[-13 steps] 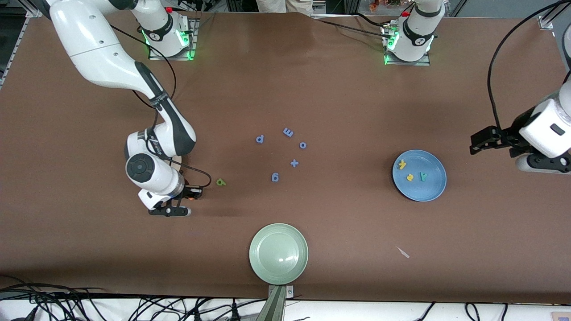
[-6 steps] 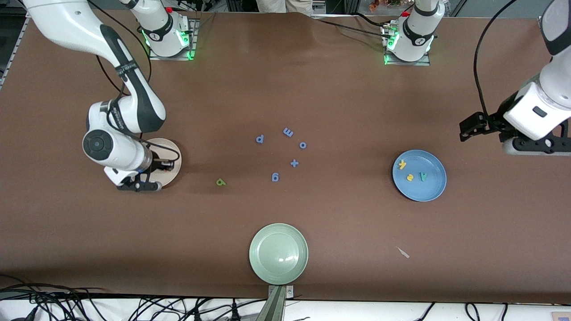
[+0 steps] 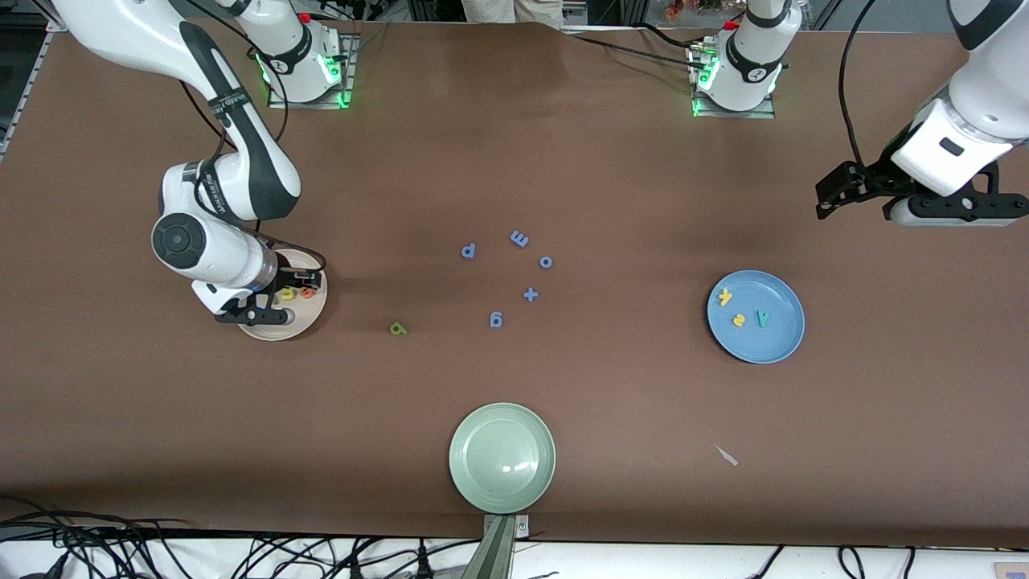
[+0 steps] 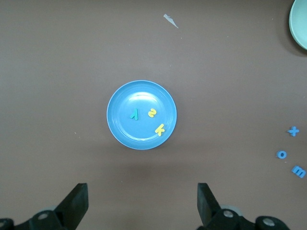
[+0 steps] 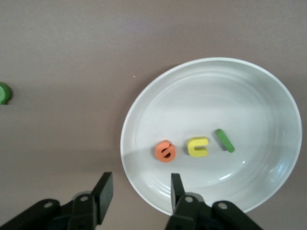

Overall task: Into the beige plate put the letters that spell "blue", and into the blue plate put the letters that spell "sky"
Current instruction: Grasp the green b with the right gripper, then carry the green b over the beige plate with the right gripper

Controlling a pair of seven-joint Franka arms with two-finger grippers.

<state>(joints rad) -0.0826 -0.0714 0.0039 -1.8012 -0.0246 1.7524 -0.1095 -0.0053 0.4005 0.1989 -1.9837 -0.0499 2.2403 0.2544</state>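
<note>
The beige plate [image 3: 283,326] [image 5: 139,120] holds the orange e [image 3: 306,293] [image 5: 165,151], the yellow u [image 3: 287,294] [image 5: 198,147] and the dark green l [image 5: 224,140]. My right gripper [image 3: 299,282] [image 5: 140,190] hangs open over the plate's rim with nothing between its fingers. The olive b [image 3: 397,328] [image 5: 4,92] lies on the table beside that plate, toward the middle. The blue plate [image 3: 784,342] [image 4: 120,129] holds the yellow k [image 3: 724,297] [image 4: 159,129], yellow s [image 3: 738,320] [image 4: 151,113] and teal y [image 3: 761,318] [image 4: 135,114]. My left gripper [image 3: 830,197] [image 4: 141,203] is open and empty, over bare table beside the blue plate.
A pale green plate [image 3: 502,457] [image 4: 300,21] sits near the front edge. Several blue-purple letters [image 3: 530,294] [image 4: 282,154] lie at the table's middle. A small white scrap [image 3: 726,455] [image 4: 170,20] lies nearer the camera than the blue plate.
My right gripper carried the orange e from beside the olive b to the beige plate and opened; the e now lies in the plate. The left gripper drew away from the blue plate.
</note>
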